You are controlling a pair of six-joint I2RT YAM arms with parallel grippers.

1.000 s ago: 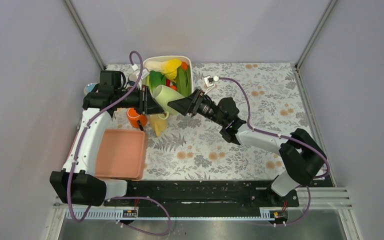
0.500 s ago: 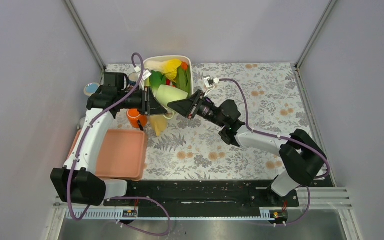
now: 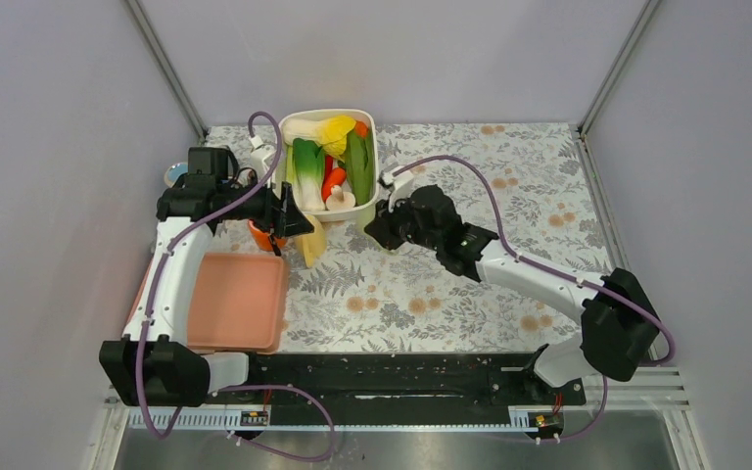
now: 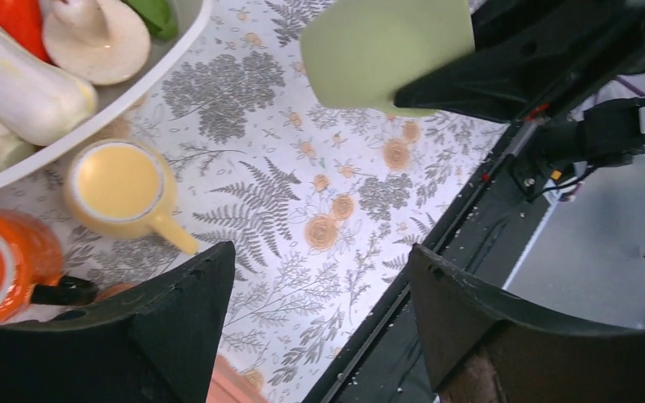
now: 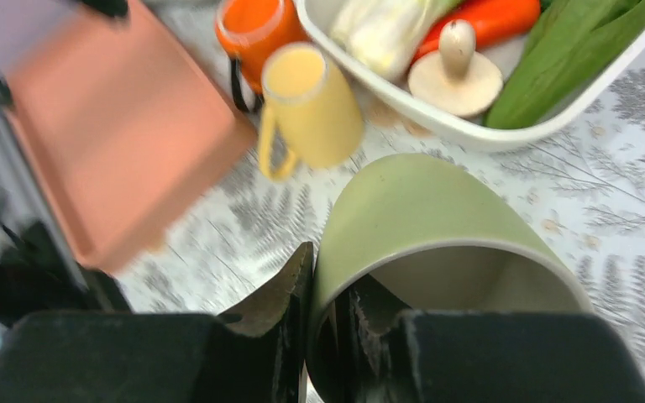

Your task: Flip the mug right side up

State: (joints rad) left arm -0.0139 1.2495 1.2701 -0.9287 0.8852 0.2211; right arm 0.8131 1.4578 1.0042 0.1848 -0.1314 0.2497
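The right gripper (image 5: 326, 290) is closed narrow on the wall of the green mug (image 5: 424, 210), with one finger outside the rim and the other inside the mouth. The mouth faces back toward the wrist and the base points away, down at the tablecloth (image 4: 302, 193).

Just beyond the jaws stands a yellow mug (image 5: 311, 105), with an orange mug (image 5: 256, 25) behind it. The white tub (image 5: 470, 136) of toy vegetables, with its mushroom (image 5: 456, 75), lies ahead to one side, and a salmon tray (image 5: 109, 143) to the other.

The left gripper (image 4: 317, 260) stands wide open with nothing between its jaws, and the held mug hangs ahead of it, apart.

The mug looks stiff, smooth-glazed and fairly light. It is probably slippery, and liable to chip if dropped. A pinch across the rim is a thin hold, so it wants setting down gently, base first.

The right wrist view shows the finger inside the mouth. The left wrist view shows only the mug's outer wall above the cloth, and whether the base touches the cloth I cannot tell. From overhead the mug is partly hidden under the right gripper. No view shows its handle.
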